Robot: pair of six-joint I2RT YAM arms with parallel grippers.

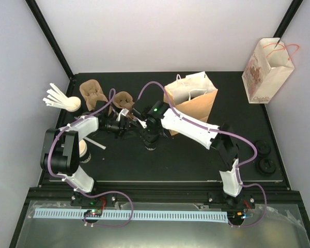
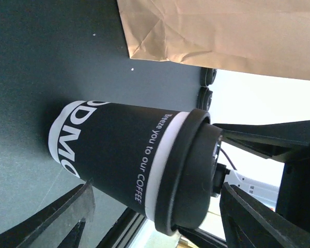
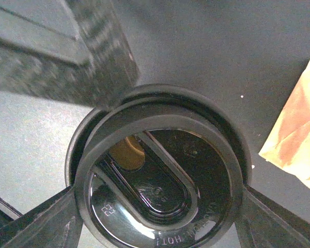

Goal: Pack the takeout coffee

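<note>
The takeout coffee [image 2: 119, 150] is a black cup with white lettering and a white band, capped by a black lid [image 3: 160, 175]. It stands on the dark table in front of the open brown paper bag [image 1: 194, 106]. From above, my right gripper [image 3: 159, 196] comes down over the lid, and its fingers [image 3: 46, 222] press the rim on both sides. My left gripper [image 2: 156, 188] is beside the cup with its jaws spread, still short of the cup wall. In the top view both grippers [image 1: 139, 128] meet at the cup and hide most of it.
A white patterned bag [image 1: 266, 72] leans on the right wall. White stirrers [image 1: 57, 97] and two brown cup carriers [image 1: 93, 93] lie at the back left. Spare black lids [image 1: 264, 157] sit at the right edge. A pale cup [image 1: 82, 150] stands by the left arm.
</note>
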